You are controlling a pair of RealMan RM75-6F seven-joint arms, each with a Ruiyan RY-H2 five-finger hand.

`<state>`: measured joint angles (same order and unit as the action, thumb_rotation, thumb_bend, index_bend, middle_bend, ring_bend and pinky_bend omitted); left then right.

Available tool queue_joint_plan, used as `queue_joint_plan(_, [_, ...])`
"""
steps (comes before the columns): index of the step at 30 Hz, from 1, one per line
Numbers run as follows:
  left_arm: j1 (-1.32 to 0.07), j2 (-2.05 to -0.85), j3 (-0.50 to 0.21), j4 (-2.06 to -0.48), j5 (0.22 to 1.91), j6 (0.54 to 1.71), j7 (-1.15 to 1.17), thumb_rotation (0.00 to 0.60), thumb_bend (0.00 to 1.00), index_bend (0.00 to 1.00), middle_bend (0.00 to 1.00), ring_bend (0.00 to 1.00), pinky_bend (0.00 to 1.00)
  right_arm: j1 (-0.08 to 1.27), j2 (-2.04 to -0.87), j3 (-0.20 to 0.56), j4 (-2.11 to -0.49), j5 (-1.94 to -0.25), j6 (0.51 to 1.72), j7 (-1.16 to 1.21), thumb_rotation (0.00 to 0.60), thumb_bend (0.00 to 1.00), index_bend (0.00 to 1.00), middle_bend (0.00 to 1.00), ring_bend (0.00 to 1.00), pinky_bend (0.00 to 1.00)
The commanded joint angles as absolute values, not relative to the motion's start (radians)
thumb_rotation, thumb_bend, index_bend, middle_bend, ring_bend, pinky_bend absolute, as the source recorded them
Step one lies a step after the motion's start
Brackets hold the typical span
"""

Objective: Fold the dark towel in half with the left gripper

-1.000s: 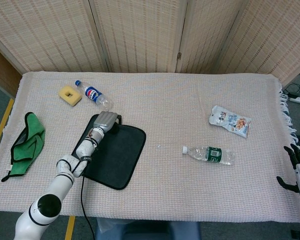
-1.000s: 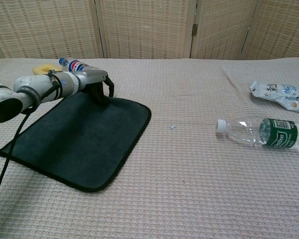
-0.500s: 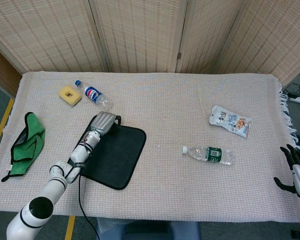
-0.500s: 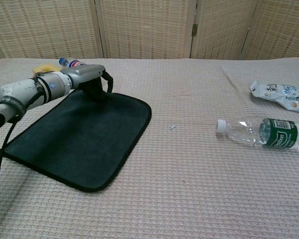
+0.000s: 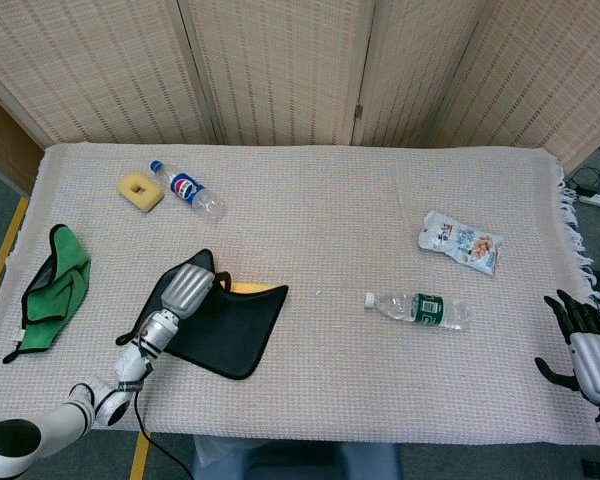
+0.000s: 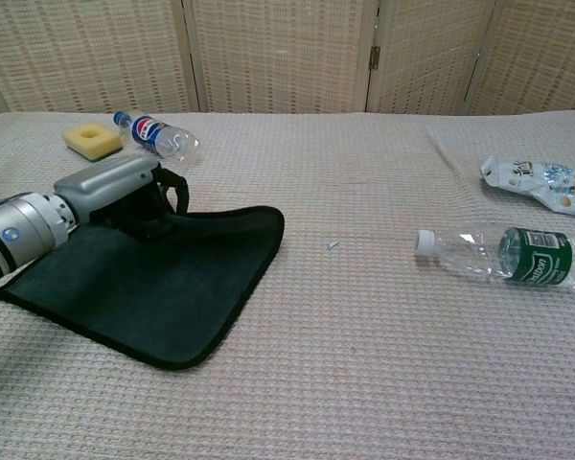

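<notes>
Right hand (image 5: pixel 584 346) in head view only

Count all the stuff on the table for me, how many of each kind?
Bottles: 2, the blue-label bottle and the green-label bottle
Cloths: 2, the dark towel and the green cloth
Sponges: 1, the yellow sponge
Snack bags: 1, the snack bag
Total: 6

Bare cloth right of dark towel (image 5: pixel 230 325); green-label bottle (image 5: pixel 418 308) well apart.
</notes>
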<state>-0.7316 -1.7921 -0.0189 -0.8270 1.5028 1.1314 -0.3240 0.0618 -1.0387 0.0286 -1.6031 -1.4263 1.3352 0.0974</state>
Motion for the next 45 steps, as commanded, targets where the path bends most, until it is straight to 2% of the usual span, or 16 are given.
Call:
queue_joint_plan(1, [-0.666,-1.737,0.003,-0.942,1.512,1.195,-0.233,0.6,0.49,0.59,1.0,1.0,1.0,0.059,-1.039,0.024,-1.609,-1.435,1.342,0.094,0.6,0.35,0.0,0.0,0.0,0.0])
queue_joint_plan(8, [-0.603,-1.69,0.019,-1.06,1.523,1.249,-0.156,0.6,0.49,0.59,1.0,1.0,1.0,0.052,-1.038,0.016,-1.613,-1.454,1.36,0.096,0.6,0.35,0.0,0.0,0.0,0.0])
queue_joint_plan(17, [-0.543,-1.686,0.04,-1.08,1.543,1.292,-0.132,0.6,0.49,0.59,1.0,1.0,1.0,0.044,-1.038,0.005,-1.624,-1.482,1.383,0.088,0.6,0.35,0.0,0.0,0.0,0.0])
queue_joint_plan(34, [-0.479,-1.692,0.069,-1.037,1.593,1.325,-0.17,0.6,0.49,0.6,1.0,1.0,1.0,0.038,-1.051,-0.01,-1.642,-1.508,1.398,0.067,0.6,0.35,0.0,0.0,0.0,0.0])
queue_joint_plan(45, [-0.454,-1.705,0.079,-0.964,1.611,1.326,-0.272,0.6,0.49,0.58,1.0,1.0,1.0,0.042,-1.056,-0.015,-1.649,-1.508,1.384,0.068,0.6,0.35,0.0,0.0,0.0,0.0])
